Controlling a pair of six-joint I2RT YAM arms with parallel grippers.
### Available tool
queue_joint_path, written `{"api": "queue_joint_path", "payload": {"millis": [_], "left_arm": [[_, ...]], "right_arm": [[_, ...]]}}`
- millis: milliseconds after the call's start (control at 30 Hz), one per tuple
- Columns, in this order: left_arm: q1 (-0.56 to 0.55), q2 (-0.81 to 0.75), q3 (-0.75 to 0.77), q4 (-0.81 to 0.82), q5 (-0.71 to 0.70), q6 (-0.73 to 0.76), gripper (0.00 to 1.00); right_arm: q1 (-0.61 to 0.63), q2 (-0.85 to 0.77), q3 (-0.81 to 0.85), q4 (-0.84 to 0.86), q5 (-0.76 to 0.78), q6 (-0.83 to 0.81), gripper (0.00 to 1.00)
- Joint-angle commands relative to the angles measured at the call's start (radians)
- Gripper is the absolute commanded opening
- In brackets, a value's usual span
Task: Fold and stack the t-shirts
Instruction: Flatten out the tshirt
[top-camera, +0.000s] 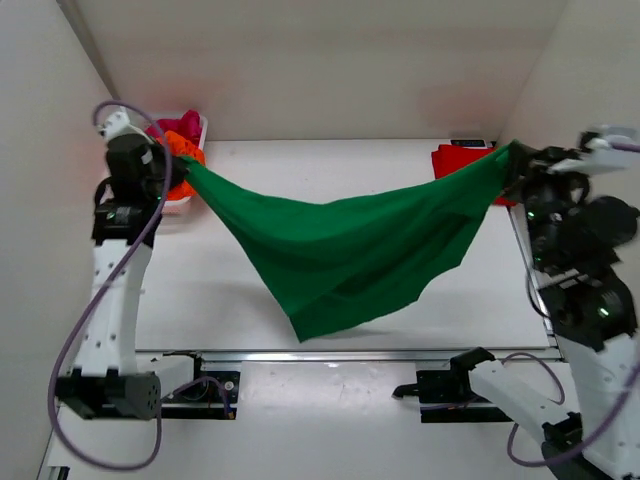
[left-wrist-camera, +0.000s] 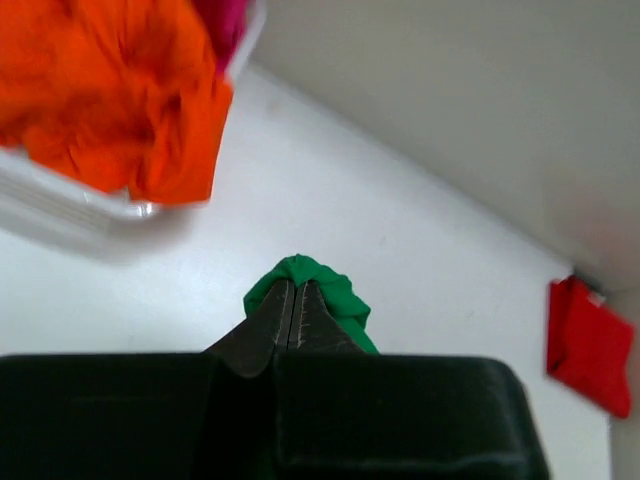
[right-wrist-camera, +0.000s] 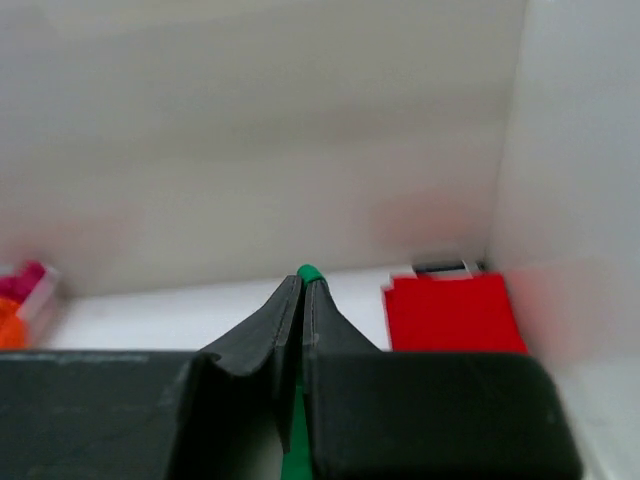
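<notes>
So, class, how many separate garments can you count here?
4: green shirt stretched between left tool and right tool; folded red shirt at far right; orange shirt and pink garment in the left bin, which may hide more.

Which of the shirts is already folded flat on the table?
The red shirt, far right: folded flat. The green shirt hangs between the left gripper and right gripper; the orange shirt is crumpled in the bin.

Orange cloth (left-wrist-camera: 110, 90) runs off the left wrist view's top edge, blurred; red shirt (top-camera: 455, 158) sits partly hidden behind the green shirt (top-camera: 350, 250).
</notes>
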Motion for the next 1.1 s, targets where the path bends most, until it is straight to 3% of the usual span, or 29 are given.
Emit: {"api": "queue_joint_path", "payload": {"millis": [0,33,67,100,133,167,233,333,433,467,533,600,700,867,1067], "left_arm": [[-0.007,0.101,-0.189,0.127,0.104,-0.027,0.0],[-0.019,0.154,-0.211,0.158,0.097,-0.027,0.0],[-0.029,0.185,-0.208,0.164,0.088,-0.021,0.09],[-0.027,0.257,-0.18,0.154,0.079,-0.009,0.19],[-0.035,0.338,-0.13,0.128,0.068,0.01,0.38],[-0.032,0.378,-0.101,0.111,0.072,0.022,0.47],[-0.027,0.469,-0.007,0.077,0.072,0.039,0.53],[-0.052,0.475,0.05,0.074,0.095,0.06,0.53],[-0.117,0.422,0.021,0.065,0.205,0.065,0.36],[-0.168,0.391,-0.009,0.04,0.232,0.067,0.28],[-0.287,0.35,-0.089,0.033,0.259,0.027,0.22],[-0.459,0.316,-0.189,0.084,0.299,-0.078,0.26],[-0.62,0.314,-0.332,0.14,0.318,-0.179,0.29],[-0.711,0.333,-0.468,0.175,0.293,-0.254,0.36],[-0.774,0.352,-0.516,0.223,0.273,-0.307,0.42]], "right_arm": [[-0.287,0.109,-0.138,0.054,-0.329,0.098,0.0],[-0.484,0.116,-0.225,0.11,-0.608,0.184,0.0],[-0.555,0.12,-0.337,0.182,-0.691,0.253,0.0],[-0.533,0.136,-0.373,0.207,-0.665,0.246,0.0],[-0.472,0.17,-0.414,0.21,-0.532,0.17,0.0],[-0.406,0.178,-0.438,0.229,-0.457,0.122,0.01],[-0.42,0.228,-0.455,0.229,-0.436,0.108,0.0],[-0.492,0.297,-0.493,0.265,-0.529,0.135,0.0],[-0.525,0.334,-0.531,0.275,-0.543,0.129,0.0],[-0.513,0.342,-0.547,0.276,-0.533,0.123,0.0],[-0.506,0.35,-0.579,0.281,-0.53,0.123,0.0],[-0.497,0.356,-0.614,0.298,-0.529,0.125,0.0],[-0.483,0.353,-0.634,0.305,-0.542,0.137,0.0],[-0.445,0.301,-0.659,0.299,-0.54,0.162,0.0],[-0.448,0.272,-0.714,0.322,-0.571,0.182,0.0]]}}
